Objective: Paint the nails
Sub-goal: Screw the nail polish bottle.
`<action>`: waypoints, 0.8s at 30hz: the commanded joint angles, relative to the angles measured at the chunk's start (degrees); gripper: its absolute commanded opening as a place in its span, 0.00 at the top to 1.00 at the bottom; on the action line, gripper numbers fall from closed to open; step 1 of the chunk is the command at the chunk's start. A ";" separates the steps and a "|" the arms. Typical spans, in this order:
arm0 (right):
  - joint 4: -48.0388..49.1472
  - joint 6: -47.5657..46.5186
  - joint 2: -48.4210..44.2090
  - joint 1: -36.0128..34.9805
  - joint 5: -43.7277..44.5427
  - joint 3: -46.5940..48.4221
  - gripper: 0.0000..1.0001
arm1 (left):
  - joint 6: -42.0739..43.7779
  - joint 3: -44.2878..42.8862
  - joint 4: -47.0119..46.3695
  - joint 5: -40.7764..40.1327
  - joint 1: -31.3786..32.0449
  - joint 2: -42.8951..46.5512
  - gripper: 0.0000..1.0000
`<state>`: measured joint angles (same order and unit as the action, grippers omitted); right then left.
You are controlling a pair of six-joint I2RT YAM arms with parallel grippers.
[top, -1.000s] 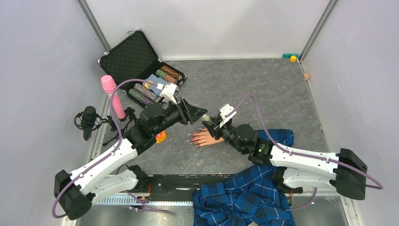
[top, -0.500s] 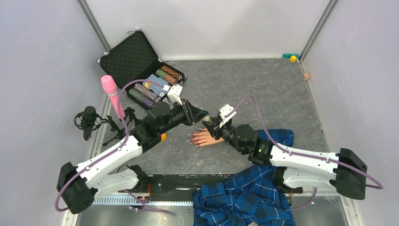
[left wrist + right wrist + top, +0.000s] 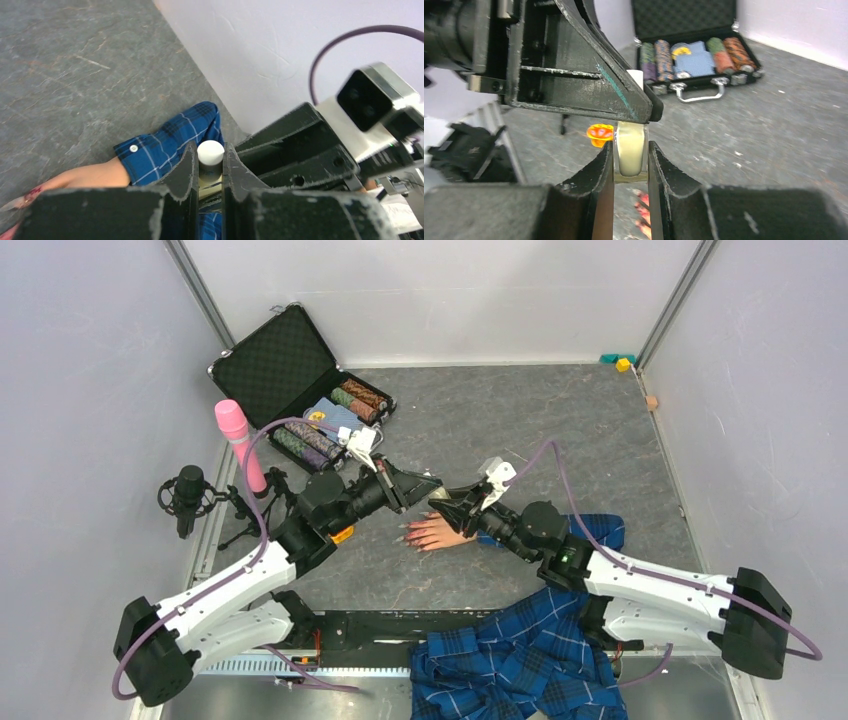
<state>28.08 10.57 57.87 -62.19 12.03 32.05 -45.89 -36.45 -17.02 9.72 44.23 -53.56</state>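
Note:
A flesh-coloured mannequin hand (image 3: pixel 440 532) in a blue plaid sleeve (image 3: pixel 165 145) lies on the grey table. Its grey nails (image 3: pixel 408 537) point left and show blurred below the bottle (image 3: pixel 642 206). High above the hand, my right gripper (image 3: pixel 630 161) is shut on the body of a small clear bottle (image 3: pixel 630 149). My left gripper (image 3: pixel 210 164) meets it from the left and is shut on the bottle's white cap (image 3: pixel 210 152). In the top view the two grippers, left (image 3: pixel 430 486) and right (image 3: pixel 447 503), touch tip to tip.
An open black case of poker chips (image 3: pixel 300 380) sits at the back left. A pink microphone (image 3: pixel 238 443) and a black microphone on a stand (image 3: pixel 188 495) stand by the left edge. A small orange object (image 3: pixel 600 134) lies near the hand. Plaid cloth (image 3: pixel 520 660) hangs over the near edge.
My left gripper has closed its open jaws onto the bottle's cap. My right arm has shifted slightly to the right, still holding the bottle.

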 commanded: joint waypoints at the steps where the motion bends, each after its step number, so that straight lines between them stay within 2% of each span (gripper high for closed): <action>1: 13.32 7.20 -2.91 5.05 -15.83 -2.15 1.00 | 1.79 1.72 -9.87 7.66 0.25 2.43 0.98; 13: 36.25 21.76 3.42 10.19 -40.12 -4.45 1.00 | 5.72 0.56 -21.38 31.72 0.25 6.88 0.98; 19: 45.82 28.48 8.62 10.44 -46.11 -5.46 1.00 | 3.97 -0.16 -25.26 38.94 0.25 6.22 0.98; 24: 48.24 30.37 10.98 10.52 -46.57 -5.69 1.00 | 2.39 -0.13 -28.59 42.55 0.33 5.28 0.98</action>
<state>73.23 39.83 65.98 -51.64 -32.53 26.59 -38.06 -34.65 -39.59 40.88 42.50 -47.22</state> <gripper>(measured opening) 0.287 0.155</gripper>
